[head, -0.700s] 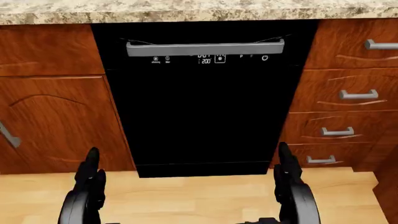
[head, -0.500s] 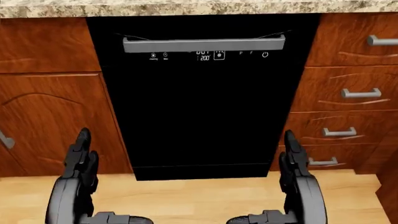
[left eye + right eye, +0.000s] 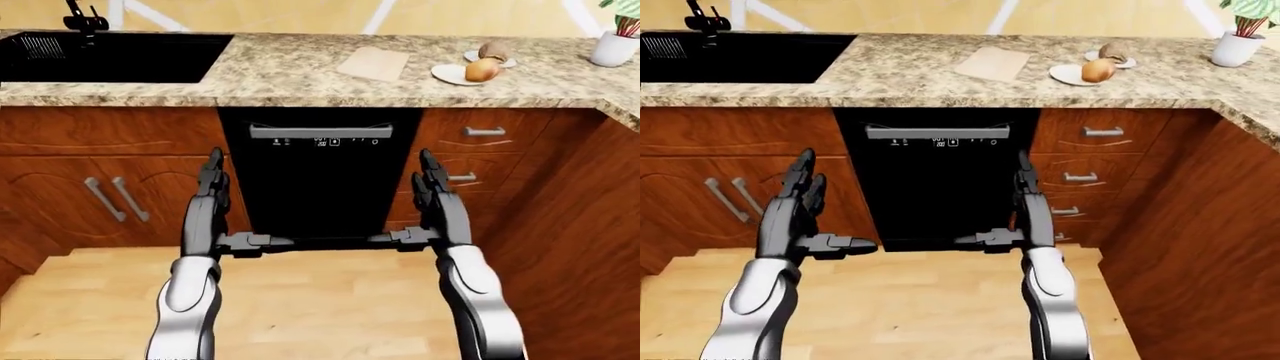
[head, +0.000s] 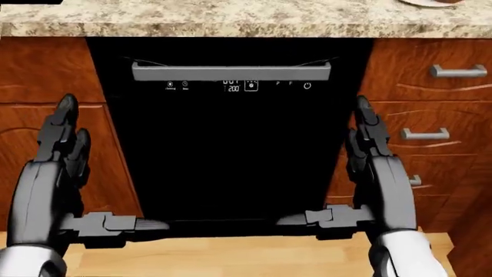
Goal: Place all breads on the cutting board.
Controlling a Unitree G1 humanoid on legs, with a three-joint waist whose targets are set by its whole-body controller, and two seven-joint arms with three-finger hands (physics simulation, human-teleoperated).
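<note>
My left robot hand (image 3: 212, 196) and right robot hand (image 3: 432, 196) hang on either side of the dishwasher (image 3: 320, 176) under the bench (image 3: 290, 75). On the bench, the sink (image 3: 110, 56) lies at left, the board (image 3: 373, 63) right of it, then two plates (image 3: 452, 74), each carrying a bread (image 3: 482, 70). A pot (image 3: 614, 48) stands at far right. Drawers (image 3: 484, 133) sit right of the dishwasher, cabinet doors (image 3: 110, 199) left.

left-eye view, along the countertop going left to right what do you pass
sink → cutting board → plate carrying a bread, with a second bread on a second plate just above it → white plant pot at the right edge.
</note>
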